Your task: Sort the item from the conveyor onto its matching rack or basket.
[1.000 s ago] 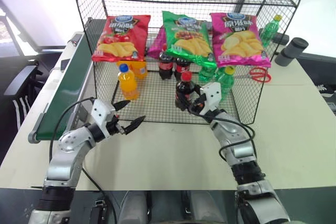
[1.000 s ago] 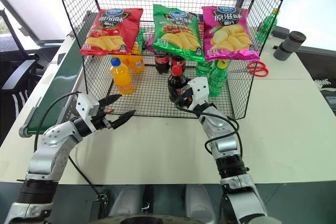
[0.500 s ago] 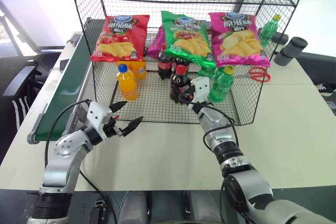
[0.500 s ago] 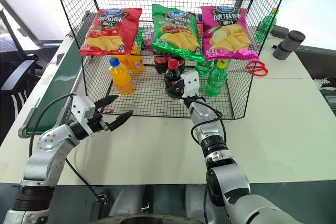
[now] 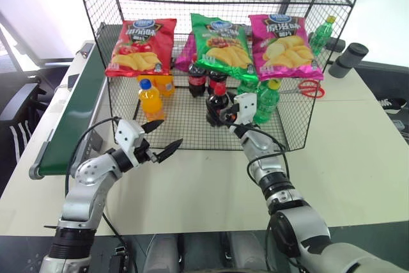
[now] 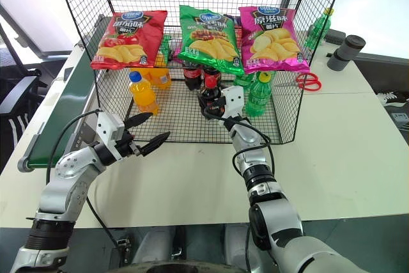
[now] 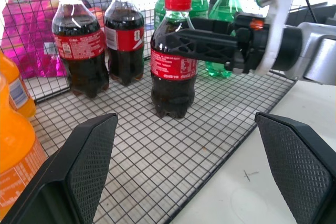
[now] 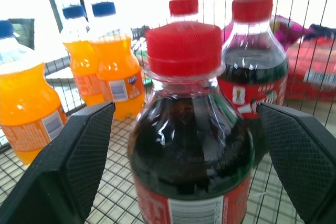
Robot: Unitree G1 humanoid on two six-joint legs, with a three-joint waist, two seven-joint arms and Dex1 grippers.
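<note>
Cola bottle (image 7: 173, 56) upright on rack (image 5: 192, 126) floor, between spread fingers of right gripper (image 5: 223, 114) — released; left gripper (image 5: 163, 142) open, idle, farther off.

Red-handled scissors (image 5: 311, 88) and a grey cylinder (image 5: 347, 58) lie on the cream table (image 5: 358, 158), right of green bottles (image 5: 267, 101)

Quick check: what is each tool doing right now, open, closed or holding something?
Left tool: open, holding nothing.
Right tool: open, fingers standing apart on either side of the cola bottle, which stands on the rack floor.
</note>
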